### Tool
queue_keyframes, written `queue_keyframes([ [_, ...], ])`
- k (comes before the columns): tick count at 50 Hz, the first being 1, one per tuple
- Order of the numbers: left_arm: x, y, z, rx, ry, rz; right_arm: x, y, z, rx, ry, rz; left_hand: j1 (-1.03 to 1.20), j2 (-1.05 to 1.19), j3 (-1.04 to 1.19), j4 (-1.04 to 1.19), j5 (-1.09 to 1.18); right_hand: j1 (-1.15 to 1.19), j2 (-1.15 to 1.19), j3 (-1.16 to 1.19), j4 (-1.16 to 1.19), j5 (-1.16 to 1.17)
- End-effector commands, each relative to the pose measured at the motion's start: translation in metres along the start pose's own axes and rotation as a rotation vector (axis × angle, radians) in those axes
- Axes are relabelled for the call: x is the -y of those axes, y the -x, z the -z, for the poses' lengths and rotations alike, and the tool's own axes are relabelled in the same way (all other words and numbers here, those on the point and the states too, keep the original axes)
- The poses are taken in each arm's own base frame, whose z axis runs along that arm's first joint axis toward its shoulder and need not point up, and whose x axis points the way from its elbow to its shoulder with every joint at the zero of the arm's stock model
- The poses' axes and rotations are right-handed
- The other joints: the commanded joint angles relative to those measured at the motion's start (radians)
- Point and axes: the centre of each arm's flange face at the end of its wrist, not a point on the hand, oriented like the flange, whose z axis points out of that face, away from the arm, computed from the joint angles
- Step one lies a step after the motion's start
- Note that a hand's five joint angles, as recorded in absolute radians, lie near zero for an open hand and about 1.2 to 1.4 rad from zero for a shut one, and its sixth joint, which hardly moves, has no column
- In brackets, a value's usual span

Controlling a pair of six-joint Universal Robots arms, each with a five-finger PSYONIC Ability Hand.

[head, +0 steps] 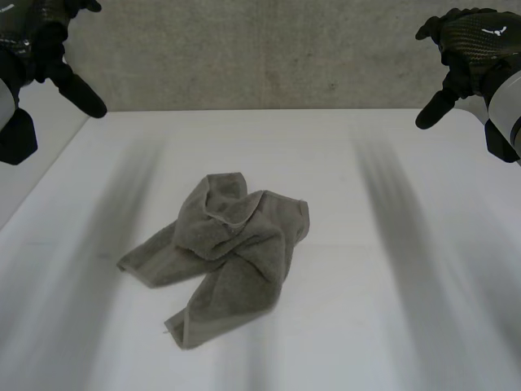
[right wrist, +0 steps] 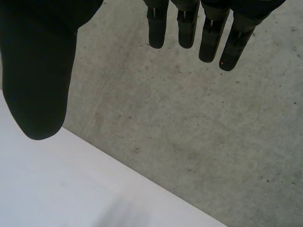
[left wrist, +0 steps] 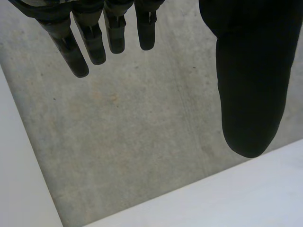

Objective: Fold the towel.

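A grey-green towel (head: 228, 248) lies crumpled in a loose heap on the middle of the white table (head: 366, 326). My left hand (head: 50, 49) hangs high over the table's far left corner, well away from the towel. Its fingers (left wrist: 90, 42) are straight and its thumb (left wrist: 248, 85) stands apart, with nothing held. My right hand (head: 466, 49) hangs high over the far right corner, equally far from the towel. Its fingers (right wrist: 208, 33) are straight and its thumb (right wrist: 40, 80) is spread wide, holding nothing.
A grey concrete wall (head: 260, 57) rises just behind the table's far edge. The same concrete surface (left wrist: 128, 142) lies beyond my left fingertips, and the table's edge (right wrist: 71, 189) shows under my right hand.
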Motion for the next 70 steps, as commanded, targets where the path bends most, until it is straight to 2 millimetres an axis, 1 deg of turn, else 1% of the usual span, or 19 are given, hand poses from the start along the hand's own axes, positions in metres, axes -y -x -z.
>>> queue_keyframes([
  [1, -0.013, -0.003, 0.000, -0.073, 0.046, 0.001, -0.003, 0.002, 0.000, 0.019, 0.018, 0.003, -0.052, -0.047, -0.048, -0.047, -0.046, -0.029, -0.049, -0.033, -0.055, -0.053],
  [14, -0.023, 0.001, -0.004, -0.092, 0.075, 0.004, -0.010, 0.004, -0.002, 0.024, 0.026, 0.052, -0.064, -0.059, -0.060, -0.059, -0.058, -0.029, -0.049, -0.033, -0.055, -0.053],
  [21, -0.031, 0.005, -0.008, -0.081, 0.094, -0.003, -0.021, 0.014, -0.015, 0.096, -0.002, 0.053, -0.064, -0.059, -0.060, -0.059, -0.058, -0.029, -0.049, -0.033, -0.055, -0.053],
  [24, -0.045, 0.009, -0.019, -0.080, 0.114, -0.002, -0.033, 0.035, -0.021, 0.235, -0.011, 0.050, -0.064, -0.059, -0.060, -0.059, -0.058, -0.029, -0.049, -0.033, -0.055, -0.053],
  [26, -0.055, 0.008, -0.027, -0.104, 0.122, 0.000, -0.050, 0.066, -0.023, 0.430, -0.007, 0.043, -0.064, -0.059, -0.060, -0.059, -0.058, -0.029, -0.049, -0.033, -0.055, -0.053],
  [29, -0.074, 0.002, -0.038, -0.186, 0.147, 0.000, -0.058, 0.079, -0.025, 0.516, -0.008, 0.035, -0.064, -0.059, -0.060, -0.059, -0.058, -0.029, -0.049, -0.033, -0.055, -0.053],
  [34, -0.122, 0.010, -0.061, -0.292, 0.249, -0.025, -0.098, 0.117, -0.035, 0.723, 0.035, 0.005, -0.037, -0.033, -0.034, -0.033, -0.032, -0.029, -0.049, -0.033, -0.055, -0.053],
  [37, -0.136, 0.010, -0.066, -0.322, 0.275, -0.043, -0.107, 0.124, -0.038, 0.740, 0.046, 0.004, -0.034, -0.030, -0.031, -0.030, -0.029, -0.029, -0.049, -0.033, -0.055, -0.053],
  [44, -0.197, 0.005, -0.082, -0.466, 0.365, -0.179, -0.160, 0.149, -0.053, 0.784, 0.124, -0.014, 0.013, 0.017, 0.016, 0.017, 0.018, -0.029, -0.049, -0.033, -0.055, -0.053],
  [52, -0.243, -0.005, -0.077, -0.550, 0.480, -0.250, -0.201, 0.166, -0.057, 0.816, 0.174, -0.007, 0.147, 0.152, 0.151, 0.152, 0.153, 0.148, 0.128, 0.144, 0.122, 0.124],
  [56, -0.247, -0.018, -0.074, -0.587, 0.481, -0.266, -0.208, 0.169, -0.058, 0.823, 0.175, 0.014, 0.347, 0.352, 0.351, 0.352, 0.353, 0.360, 0.340, 0.356, 0.334, 0.336],
  [58, -0.242, -0.030, -0.076, -0.609, 0.450, -0.284, -0.209, 0.172, -0.061, 0.826, 0.155, 0.038, 0.762, 0.766, 0.765, 0.766, 0.768, 0.667, 0.647, 0.662, 0.641, 0.643],
  [59, -0.242, -0.030, -0.076, -0.609, 0.450, -0.284, -0.209, 0.172, -0.061, 0.826, 0.155, 0.039, 0.764, 0.769, 0.768, 0.769, 0.770, 0.669, 0.649, 0.664, 0.643, 0.645],
  [61, -0.229, -0.034, -0.084, -0.605, 0.395, -0.306, -0.201, 0.171, -0.067, 0.807, 0.119, 0.061, 1.013, 1.017, 1.016, 1.017, 1.019, 1.107, 1.087, 1.102, 1.081, 1.083],
  [64, -0.218, -0.036, -0.090, -0.598, 0.355, -0.316, -0.191, 0.169, -0.073, 0.785, 0.084, 0.076, 1.120, 1.124, 1.123, 1.124, 1.125, 1.193, 1.173, 1.189, 1.167, 1.169],
  [66, -0.188, -0.048, -0.101, -0.598, 0.243, -0.345, -0.158, 0.160, -0.090, 0.691, -0.023, 0.109, 1.148, 1.153, 1.152, 1.153, 1.154, 1.193, 1.173, 1.189, 1.167, 1.169],
  [67, -0.188, -0.048, -0.101, -0.598, 0.242, -0.346, -0.157, 0.160, -0.090, 0.691, -0.023, 0.109, 1.149, 1.153, 1.152, 1.153, 1.154, 1.193, 1.173, 1.189, 1.167, 1.169],
  [69, -0.147, -0.059, -0.113, -0.541, 0.099, -0.390, -0.099, 0.141, -0.106, 0.513, -0.186, 0.146, 1.149, 1.153, 1.152, 1.153, 1.154, 1.193, 1.173, 1.189, 1.167, 1.169],
  [70, -0.147, -0.060, -0.113, -0.540, 0.098, -0.390, -0.099, 0.141, -0.106, 0.512, -0.187, 0.146, 1.149, 1.153, 1.152, 1.153, 1.154, 1.193, 1.173, 1.189, 1.167, 1.169],
])
